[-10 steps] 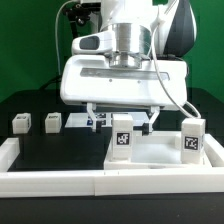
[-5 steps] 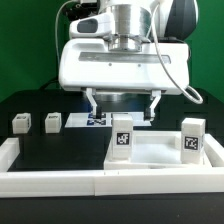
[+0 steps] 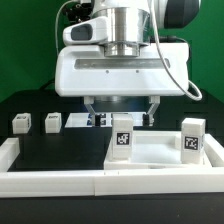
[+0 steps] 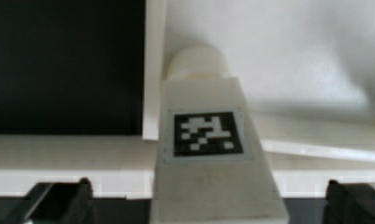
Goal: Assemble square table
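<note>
**A:** Where does the square table stand?

**B:** Its slab (image 3: 160, 152) lies flat on the worktop (image 3: 60, 145), at about 4 o'clock in the exterior view. Two legs stand upright on it, the tagged leg (image 3: 122, 138) at the slab's 9 o'clock edge and the far leg (image 3: 192, 138) at 3 o'clock. Two loose blocks (image 3: 20, 123) sit well apart, out at 9 o'clock.

**A:** And the fingers (image 3: 154, 108)?

**B:** They are spread wide, one on each side of the tagged leg, and pinch nothing. The wrist view shows a clear gap between the leg and each finger.

**A:** What could go wrong?

**B:** A sideways swing could clip that leg and tilt it. I cannot tell whether it is fully seated, so it may topple.
</note>
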`<control>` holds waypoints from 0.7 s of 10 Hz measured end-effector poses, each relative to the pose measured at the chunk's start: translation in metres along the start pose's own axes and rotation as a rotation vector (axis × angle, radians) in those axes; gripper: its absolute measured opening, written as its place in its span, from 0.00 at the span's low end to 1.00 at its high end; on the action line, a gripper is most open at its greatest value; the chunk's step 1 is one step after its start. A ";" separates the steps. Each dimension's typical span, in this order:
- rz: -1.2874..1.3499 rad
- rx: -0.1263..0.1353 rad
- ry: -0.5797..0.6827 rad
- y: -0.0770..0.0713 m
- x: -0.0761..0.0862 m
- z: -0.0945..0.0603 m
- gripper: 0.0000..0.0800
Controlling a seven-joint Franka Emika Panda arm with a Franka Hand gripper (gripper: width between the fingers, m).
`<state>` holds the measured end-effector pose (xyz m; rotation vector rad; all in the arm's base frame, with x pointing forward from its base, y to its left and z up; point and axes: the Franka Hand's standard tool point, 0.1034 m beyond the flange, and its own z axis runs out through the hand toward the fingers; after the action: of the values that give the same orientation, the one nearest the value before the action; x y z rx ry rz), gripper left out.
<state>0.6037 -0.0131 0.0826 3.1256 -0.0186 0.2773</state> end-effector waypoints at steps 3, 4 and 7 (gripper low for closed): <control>0.008 0.016 -0.101 0.002 0.000 0.003 0.81; 0.007 0.015 -0.096 0.002 0.000 0.004 0.81; 0.006 0.015 -0.098 0.002 -0.001 0.005 0.49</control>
<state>0.6038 -0.0154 0.0779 3.1510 -0.0258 0.1249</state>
